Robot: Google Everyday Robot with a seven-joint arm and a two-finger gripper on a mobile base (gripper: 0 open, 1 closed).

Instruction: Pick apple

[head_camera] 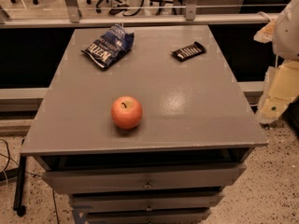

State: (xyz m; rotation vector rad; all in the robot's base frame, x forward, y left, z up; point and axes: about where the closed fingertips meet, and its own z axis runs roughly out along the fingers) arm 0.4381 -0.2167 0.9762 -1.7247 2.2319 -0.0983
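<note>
The apple [126, 112] is round and red-orange with a yellowish blush and a short dark stem. It stands upright on the grey cabinet top [187, 101], near the front edge and a little left of centre. My gripper [274, 104] is at the far right of the view, beyond the right edge of the top, well apart from the apple. It hangs below the white arm [287, 29]. Nothing is seen in it.
A blue crinkled chip bag [108, 45] lies at the back left of the top. A dark candy bar [188, 51] lies at the back right. Drawers [145, 181] are below the front edge. A metal rail [140, 18] runs behind, with office chairs beyond it.
</note>
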